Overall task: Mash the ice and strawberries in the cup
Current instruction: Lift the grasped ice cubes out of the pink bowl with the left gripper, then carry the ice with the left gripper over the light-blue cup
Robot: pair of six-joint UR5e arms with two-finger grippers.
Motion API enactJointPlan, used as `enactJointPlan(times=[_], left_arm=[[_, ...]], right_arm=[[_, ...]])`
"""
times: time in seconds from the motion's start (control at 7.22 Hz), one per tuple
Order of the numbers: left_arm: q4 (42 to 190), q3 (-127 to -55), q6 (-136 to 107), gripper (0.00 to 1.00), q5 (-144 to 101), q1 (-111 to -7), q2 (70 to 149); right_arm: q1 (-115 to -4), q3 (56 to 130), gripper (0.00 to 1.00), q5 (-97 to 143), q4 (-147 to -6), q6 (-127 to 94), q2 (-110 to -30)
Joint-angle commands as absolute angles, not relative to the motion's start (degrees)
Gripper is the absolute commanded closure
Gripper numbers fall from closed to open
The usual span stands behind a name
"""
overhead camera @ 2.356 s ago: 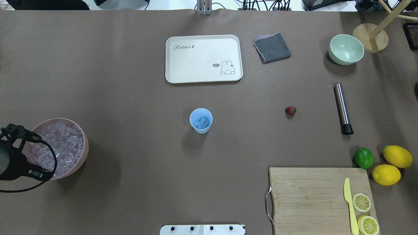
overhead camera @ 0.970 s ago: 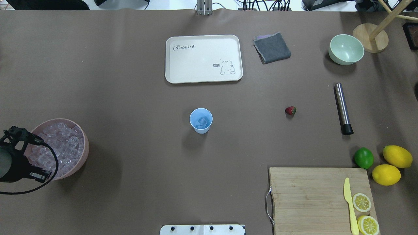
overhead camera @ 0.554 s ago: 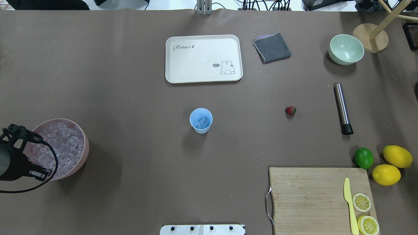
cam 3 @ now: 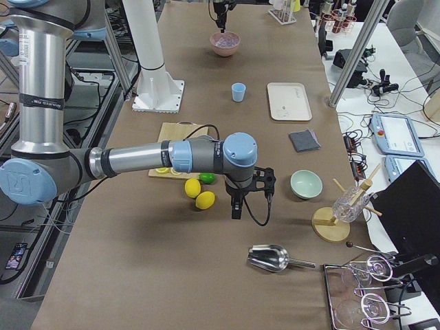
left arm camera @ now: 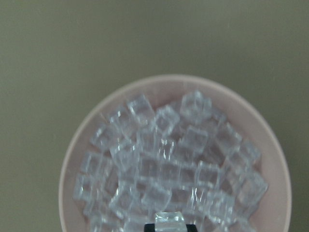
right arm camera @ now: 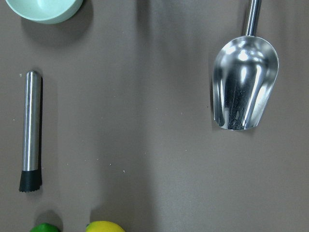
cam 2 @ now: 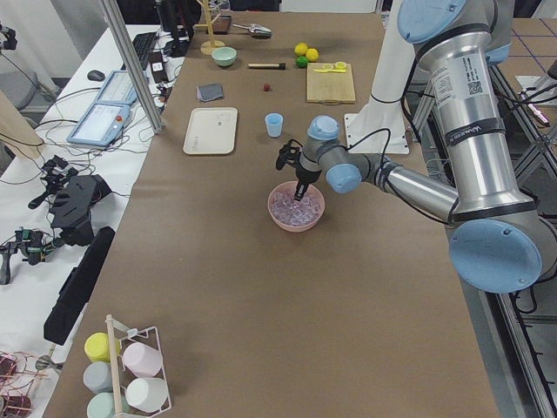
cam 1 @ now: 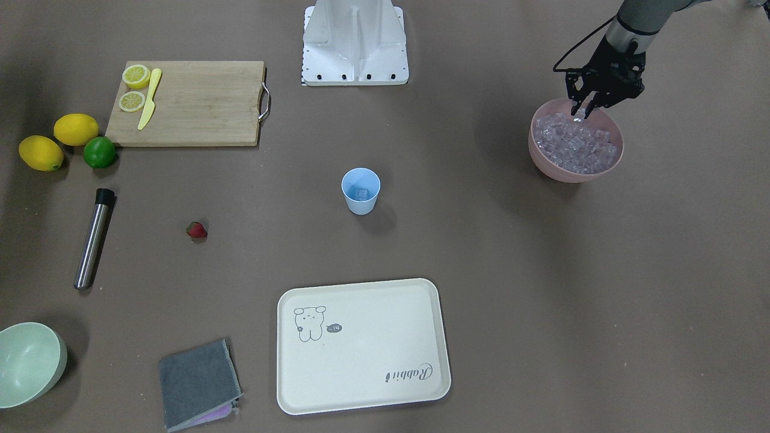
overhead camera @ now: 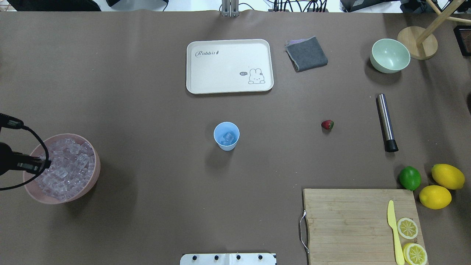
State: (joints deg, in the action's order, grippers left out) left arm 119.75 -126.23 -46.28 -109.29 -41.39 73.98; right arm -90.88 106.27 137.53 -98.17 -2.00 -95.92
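Lifted since a moment ago, our left gripper (cam 1: 581,113) hangs over the pink bowl (cam 1: 556,171), well apart from the cup (cam 1: 361,191), clamped on one ice cube (left arm camera: 169,221), which we should carry level and let go low over the cup.

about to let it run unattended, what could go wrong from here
The left end effector seems to pinch one ice cube by its tips alone, above the pink bowl; the slick cube could slip out on the way to the cup. The cup is small and stands free, so a low or off-centre drop could tip it or bounce the cube out.
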Motion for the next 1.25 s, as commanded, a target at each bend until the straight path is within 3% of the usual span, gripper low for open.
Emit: enactJointPlan(times=[0.0,0.42,0.83,1.11], left_arm=[[121.0,-122.7,-47.2,1.0,-109.1,-43.2,87.0],[120.3,-113.0,-56.7,1.0,-109.0,-41.8,109.4],[119.9,-104.4,-60.3,1.0,-95.1,-29.9,121.0],[120.0,-101.6,-61.5,1.0,-91.4,-25.7,122.6]], right_arm=[[-90.9,106.3,0.0,137.8,-97.9,-1.8,-96.2],[-90.9,105.7,0.0,137.6,-96.9,-1.5,-96.6],[-90.9,105.8,0.0,137.5,-96.3,-1.9,-96.5],[-90.8,105.8,0.0,137.8,-96.3,-1.9,-96.3]])
